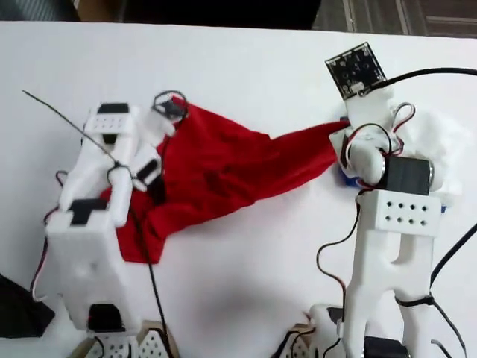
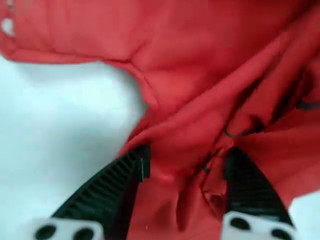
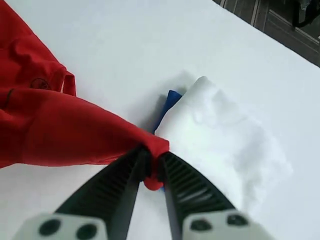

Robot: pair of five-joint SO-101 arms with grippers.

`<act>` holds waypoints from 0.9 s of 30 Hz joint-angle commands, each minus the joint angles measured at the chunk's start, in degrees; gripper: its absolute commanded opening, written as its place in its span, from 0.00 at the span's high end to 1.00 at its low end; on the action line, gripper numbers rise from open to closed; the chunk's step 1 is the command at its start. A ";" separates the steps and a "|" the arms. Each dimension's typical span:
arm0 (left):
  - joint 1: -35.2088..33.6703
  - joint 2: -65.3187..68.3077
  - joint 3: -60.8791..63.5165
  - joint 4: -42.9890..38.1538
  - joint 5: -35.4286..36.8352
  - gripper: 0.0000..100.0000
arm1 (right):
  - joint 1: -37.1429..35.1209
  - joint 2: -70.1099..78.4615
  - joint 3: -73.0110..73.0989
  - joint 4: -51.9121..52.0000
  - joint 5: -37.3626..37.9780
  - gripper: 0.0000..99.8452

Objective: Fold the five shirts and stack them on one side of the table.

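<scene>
**Red shirt stretched between two arms, fold not yet formed.**

The white bench [image 1: 246, 60] carries one crumpled red fabric shirt [image 1: 216, 168]. Its long axis runs across the bench from the left arm to the right arm, with the bulk at the left and a narrow drawn-out end at the right. A white cloth pile [image 3: 220, 130] lies just beside that narrow end. The right end effector [image 3: 152, 157] is clenched on the shirt's tip, so the garment extends away from it toward the left arm. The left end effector [image 2: 187, 152] stands released, jaws apart astride a ridge of red cloth, and is nearer the bulk. A blue cloth edge [image 3: 170, 102] shows beneath the white pile. Judgement: the next move depends on the left arm securing the wide end.
</scene>
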 commanded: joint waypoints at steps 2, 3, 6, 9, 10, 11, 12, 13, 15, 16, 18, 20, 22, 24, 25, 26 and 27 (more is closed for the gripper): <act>-1.67 12.04 -30.99 5.36 6.42 0.74 | -1.19 -0.75 2.11 0.13 0.44 0.98; -1.67 14.68 -37.41 6.51 7.03 0.74 | -1.54 -0.75 2.99 0.04 0.53 0.98; -1.58 21.98 -56.13 9.41 9.14 0.74 | -2.42 -0.75 4.40 -0.04 0.26 0.98; -1.67 26.46 -72.22 12.31 13.63 0.74 | -2.33 -0.75 4.57 -0.04 0.09 0.98; -1.67 27.08 -76.88 13.63 14.95 0.74 | -2.24 -0.75 4.57 -0.04 0.09 0.98; -1.67 27.34 -81.01 14.86 16.09 0.74 | -2.07 -0.75 4.57 -0.04 0.09 0.98; -1.67 27.43 -84.70 16.09 17.05 0.74 | -2.07 -0.75 4.57 -0.04 0.18 0.98; -1.67 26.81 -85.67 16.70 17.32 0.74 | -1.98 -0.75 4.57 -0.04 0.35 0.98; -1.32 23.65 -83.56 18.46 17.32 0.74 | -1.98 -0.75 4.57 -0.13 0.44 0.98; -1.23 22.15 -81.98 19.34 16.53 0.74 | -1.98 -0.75 4.40 -0.13 0.44 0.98; -0.70 19.25 -75.74 19.52 13.89 0.74 | -1.98 -0.75 4.31 -0.84 0.44 0.98; -0.26 15.91 -68.26 19.52 11.16 0.74 | -1.98 -0.57 4.31 -2.07 0.44 0.98; 1.23 11.78 -58.95 19.52 8.70 0.74 | -1.98 -0.31 4.31 -2.68 0.35 0.98; 3.60 6.51 -49.27 19.52 5.45 0.74 | -1.98 -0.22 4.40 -2.95 0.26 0.98; 4.84 3.43 -44.35 19.52 3.96 0.74 | -1.98 -0.22 4.40 -2.95 0.26 0.98; 6.51 0.35 -39.60 19.52 2.55 0.74 | -1.98 -0.22 4.40 -2.95 0.26 0.98; 8.09 -2.99 -34.77 19.43 1.23 0.74 | -1.98 -0.31 4.40 -2.95 0.35 0.98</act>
